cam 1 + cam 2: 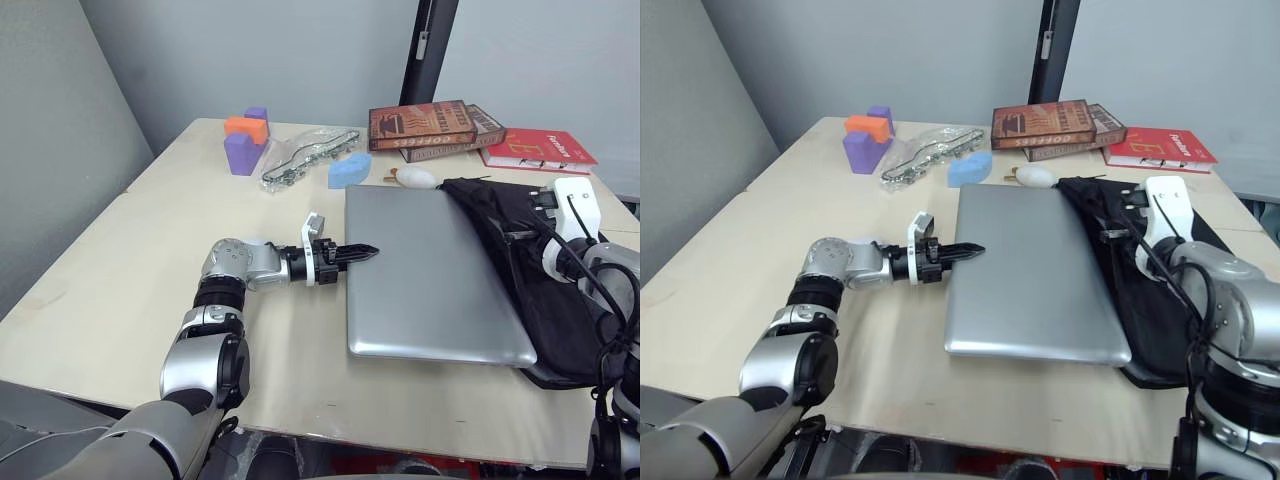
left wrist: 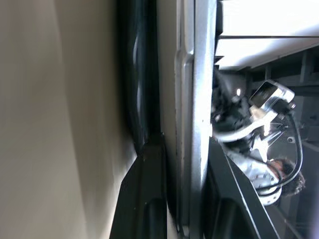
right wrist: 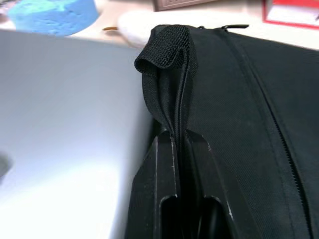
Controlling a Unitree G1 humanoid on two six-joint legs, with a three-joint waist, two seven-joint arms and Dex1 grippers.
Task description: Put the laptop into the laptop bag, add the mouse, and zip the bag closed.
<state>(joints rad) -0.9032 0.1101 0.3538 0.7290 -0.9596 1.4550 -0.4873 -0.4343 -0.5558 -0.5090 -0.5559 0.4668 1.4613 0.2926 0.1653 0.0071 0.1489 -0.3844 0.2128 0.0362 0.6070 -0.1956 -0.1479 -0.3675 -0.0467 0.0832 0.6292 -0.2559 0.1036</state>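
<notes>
The silver laptop (image 1: 430,275) is closed and held up by its left edge over the middle of the table. Its right side slips under the open edge of the black laptop bag (image 1: 545,290), which lies flat at the table's right. My left gripper (image 1: 366,252) is shut on the laptop's left edge; in the left wrist view that edge (image 2: 192,99) runs between the two fingers. My right gripper (image 3: 180,137) is shut on the bag's upper fabric lip (image 3: 164,55) and holds it up over the laptop. The mouse is out of view.
Behind the laptop lie a matte white egg-shaped lump (image 1: 415,178), a blue foam piece (image 1: 349,170) and a clear plastic bag (image 1: 305,155). Purple and orange blocks (image 1: 246,138) stand at back left. Brown books (image 1: 430,128) and a red book (image 1: 535,150) lie at back right.
</notes>
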